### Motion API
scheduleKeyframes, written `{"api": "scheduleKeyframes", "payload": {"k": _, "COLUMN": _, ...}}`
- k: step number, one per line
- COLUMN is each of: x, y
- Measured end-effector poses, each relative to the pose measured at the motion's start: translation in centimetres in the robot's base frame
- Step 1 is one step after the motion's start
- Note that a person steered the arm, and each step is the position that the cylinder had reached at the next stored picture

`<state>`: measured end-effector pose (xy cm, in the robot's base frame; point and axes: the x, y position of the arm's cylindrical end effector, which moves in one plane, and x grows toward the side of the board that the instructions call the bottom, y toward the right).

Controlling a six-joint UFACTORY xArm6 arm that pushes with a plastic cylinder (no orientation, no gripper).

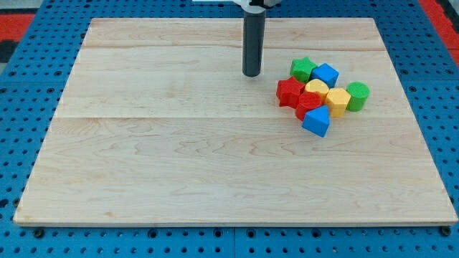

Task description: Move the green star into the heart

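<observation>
My tip [252, 74] rests on the wooden board [179, 158] at the view's upper middle, a short way left of a tight cluster of blocks. The green star [302, 69] is the cluster's upper-left block and is near my tip, with a gap between them. The yellow heart [315, 88] lies just below and right of the star, touching or nearly touching it. A red star [290, 92] sits below the green star, left of the heart.
The same cluster holds a blue cube [325, 74], a yellow hexagon [338, 102], a green cylinder [357, 95], a red block [309, 104] of unclear shape and a blue triangle [316, 122]. A blue pegboard [29, 236] surrounds the board.
</observation>
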<state>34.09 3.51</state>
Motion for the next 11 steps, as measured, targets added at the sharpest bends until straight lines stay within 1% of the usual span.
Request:
{"api": "scheduleKeyframes", "payload": {"k": 1, "x": -0.2, "y": -0.3}}
{"api": "scheduleKeyframes", "payload": {"k": 2, "x": -3.6, "y": 0.2}}
{"api": "scheduleKeyframes", "payload": {"k": 3, "x": -3.1, "y": 8.1}}
{"api": "scheduleKeyframes", "payload": {"k": 4, "x": -0.9, "y": 11.3}}
{"api": "scheduleKeyframes", "payload": {"k": 5, "x": -0.9, "y": 11.3}}
{"api": "scheduleKeyframes", "payload": {"k": 6, "x": -2.0, "y": 12.0}}
{"api": "scheduleKeyframes", "payload": {"k": 7, "x": -2.2, "y": 18.3}}
{"api": "scheduleKeyframes", "payload": {"k": 8, "x": -0.8, "y": 27.6}}
{"api": "scheduleKeyframes", "payload": {"k": 9, "x": 6.2, "y": 29.9}}
{"api": "scheduleKeyframes", "payload": {"k": 10, "x": 7.2, "y": 24.7}}
{"api": "scheduleKeyframes", "payload": {"k": 11, "x": 5.1, "y": 17.6}}
